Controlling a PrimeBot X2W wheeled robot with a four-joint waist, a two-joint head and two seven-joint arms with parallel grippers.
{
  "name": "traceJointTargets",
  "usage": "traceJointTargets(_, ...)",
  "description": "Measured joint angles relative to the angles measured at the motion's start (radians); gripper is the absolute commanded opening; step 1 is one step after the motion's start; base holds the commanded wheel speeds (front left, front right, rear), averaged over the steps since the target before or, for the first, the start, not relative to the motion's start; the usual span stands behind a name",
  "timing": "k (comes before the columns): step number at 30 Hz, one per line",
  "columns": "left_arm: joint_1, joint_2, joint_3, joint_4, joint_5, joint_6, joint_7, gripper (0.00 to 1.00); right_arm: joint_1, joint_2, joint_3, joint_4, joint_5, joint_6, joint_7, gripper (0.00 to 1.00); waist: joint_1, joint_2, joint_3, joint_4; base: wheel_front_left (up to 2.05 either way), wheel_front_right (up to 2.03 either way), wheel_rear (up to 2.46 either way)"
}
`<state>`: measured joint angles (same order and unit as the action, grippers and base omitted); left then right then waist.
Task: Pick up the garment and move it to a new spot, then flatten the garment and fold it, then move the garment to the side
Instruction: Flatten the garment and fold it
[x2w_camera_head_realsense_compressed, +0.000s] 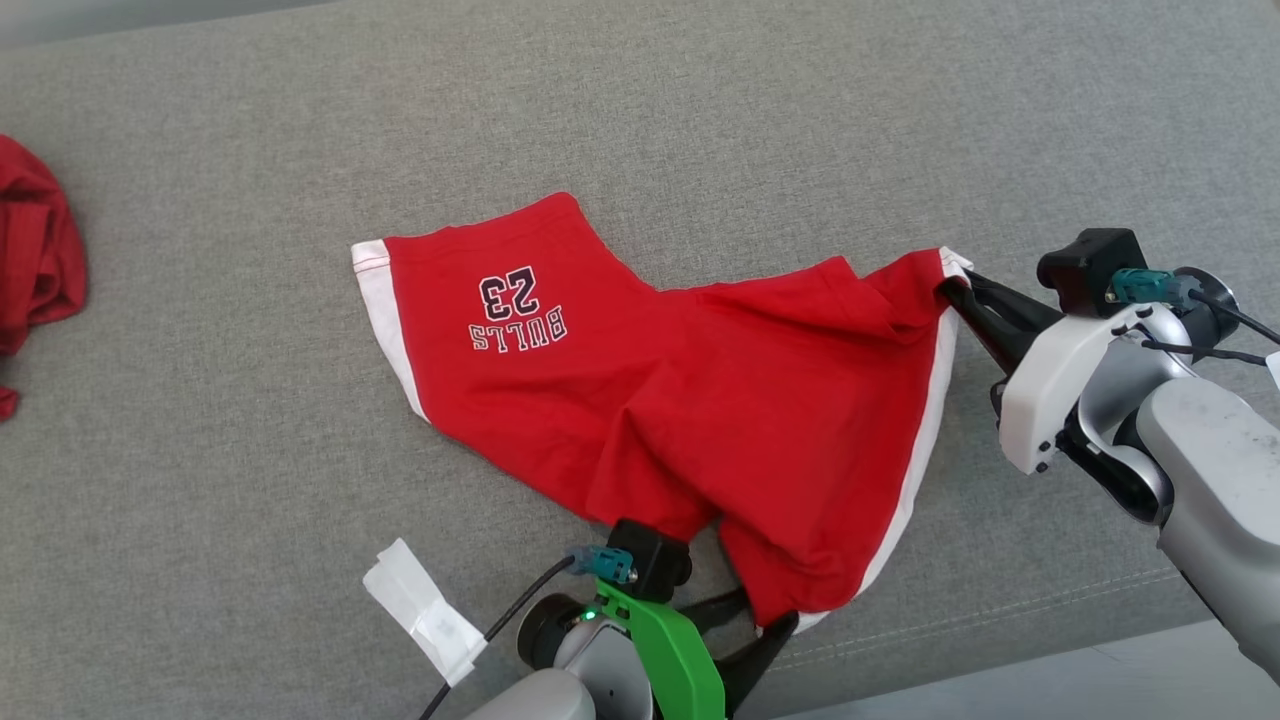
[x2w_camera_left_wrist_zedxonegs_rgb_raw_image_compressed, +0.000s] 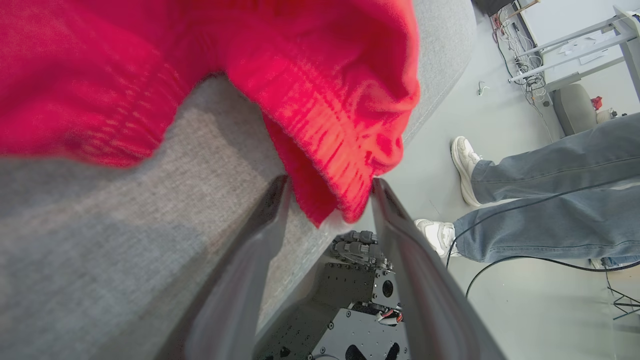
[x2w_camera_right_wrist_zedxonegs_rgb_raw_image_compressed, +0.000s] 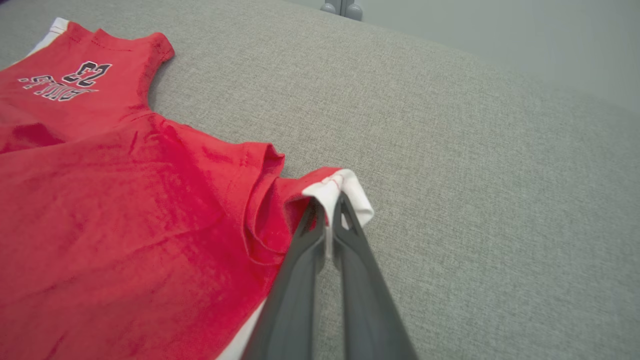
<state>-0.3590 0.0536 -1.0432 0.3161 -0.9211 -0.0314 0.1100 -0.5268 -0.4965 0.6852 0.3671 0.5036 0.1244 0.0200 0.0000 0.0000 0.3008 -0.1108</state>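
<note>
The garment (x2w_camera_head_realsense_compressed: 700, 400) is a pair of red shorts with white side stripes and "BULLS 23" print, spread crumpled on the grey cushion (x2w_camera_head_realsense_compressed: 200, 450). My right gripper (x2w_camera_head_realsense_compressed: 950, 290) is shut on the white-trimmed corner of its right end, seen close up in the right wrist view, where the gripper (x2w_camera_right_wrist_zedxonegs_rgb_raw_image_compressed: 327, 200) pinches the garment (x2w_camera_right_wrist_zedxonegs_rgb_raw_image_compressed: 125, 200). My left gripper (x2w_camera_head_realsense_compressed: 765, 612) sits at the cushion's front edge. In the left wrist view the gripper (x2w_camera_left_wrist_zedxonegs_rgb_raw_image_compressed: 331, 182) is open, and a hanging corner of the garment (x2w_camera_left_wrist_zedxonegs_rgb_raw_image_compressed: 320, 75) dips between its fingertips.
Another red cloth (x2w_camera_head_realsense_compressed: 35, 260) lies at the far left edge. A white paper strip (x2w_camera_head_realsense_compressed: 425, 605) rests near the left arm. The cushion's front edge (x2w_camera_head_realsense_compressed: 1000, 620) runs close below the garment. A person's legs in jeans (x2w_camera_left_wrist_zedxonegs_rgb_raw_image_compressed: 550, 200) stand on the floor beside my base (x2w_camera_left_wrist_zedxonegs_rgb_raw_image_compressed: 350, 310).
</note>
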Motion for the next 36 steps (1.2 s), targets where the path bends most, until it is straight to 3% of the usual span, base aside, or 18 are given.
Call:
traceJointTargets(7,-0.003,0.000,-0.002,0.000,-0.066,0.002,-0.007,0.00,-0.003,0.024,-0.042,0.006,0.063,0.000,-0.036,0.00,0.0000,0.0000,0.006,0.005,0.00,0.00,0.00)
traceJointTargets(12,-0.004,-0.001,0.129,-0.008,-0.124,0.017,-0.059,0.00,0.005,0.097,-0.159,-0.015,0.245,0.000,-0.086,0.00,0.0000,0.0000,-0.009,0.013,0.00,0.00,0.00)
traceJointTargets(16,-0.005,0.037,0.196,-0.084,-0.144,0.018,-0.077,0.00,0.044,0.105,-0.229,-0.058,0.367,0.000,-0.118,0.00,0.0000,0.0000,-0.029,0.024,0.00,0.00,0.00)
traceJointTargets(22,-0.006,0.160,0.226,-0.241,-0.151,0.014,-0.048,0.00,0.136,0.141,-0.221,-0.173,0.483,0.000,-0.121,0.00,0.0000,0.0000,-0.080,0.045,0.00,0.00,0.00)
traceJointTargets(23,-0.006,0.160,0.226,-0.241,-0.151,0.014,-0.048,0.00,0.136,0.141,-0.221,-0.173,0.483,0.000,-0.121,0.00,0.0000,0.0000,-0.080,0.045,0.00,0.00,0.00)
traceJointTargets(25,-0.006,0.236,0.235,-0.346,-0.155,0.014,-0.011,0.00,0.186,0.136,-0.221,-0.240,0.523,0.000,-0.100,0.00,0.0000,0.0000,-0.114,0.051,0.00,0.00,0.00)
traceJointTargets(30,-0.005,0.330,0.256,-0.518,-0.176,0.037,0.047,0.00,0.258,0.097,-0.212,-0.359,0.559,0.000,-0.052,0.00,0.0000,0.0000,-0.160,0.053,0.00,0.00,0.00)
traceJointTargets(36,-0.005,0.478,0.329,-0.804,-0.192,0.105,0.140,0.00,0.314,-0.016,-0.228,-0.609,0.592,-0.004,0.026,0.00,0.0000,0.0000,-0.206,0.034,0.00,0.00,0.00)
